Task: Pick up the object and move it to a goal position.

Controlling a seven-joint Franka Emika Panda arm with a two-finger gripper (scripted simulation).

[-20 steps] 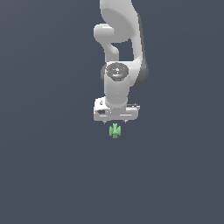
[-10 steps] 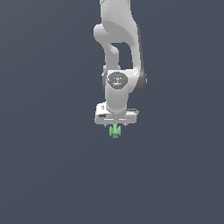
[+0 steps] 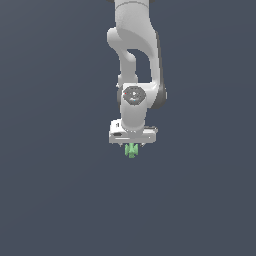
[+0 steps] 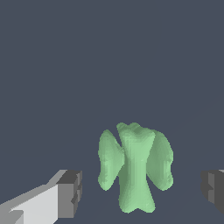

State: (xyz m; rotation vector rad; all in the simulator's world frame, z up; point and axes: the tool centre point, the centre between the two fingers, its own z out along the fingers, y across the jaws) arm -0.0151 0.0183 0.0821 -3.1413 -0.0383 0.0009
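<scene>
**Desk editor:** Where is the green figurine (image 4: pixel 134 168), and is it held?

**Me, at the remote console:** It sits between the fingers of my pincer (image 3: pixel 132 149), just under the white hand. The wrist view shows both dark pads (image 4: pixel 70 194) standing clear of it, a gap on each side, so the pincer is open and holds nothing.

**Desk editor:** How will it handle?

**Me:** I judge it light and rigid, with lobed, rounded flanks that could slip. I would close on the central stem, where the faces look flattest.

**Desk editor:** What does each camera add?

**Me:** The wrist view gives the lobes and the gaps. The exterior view shows the arm upright above it, but only a green speck. Neither shows a goal marker.
</scene>
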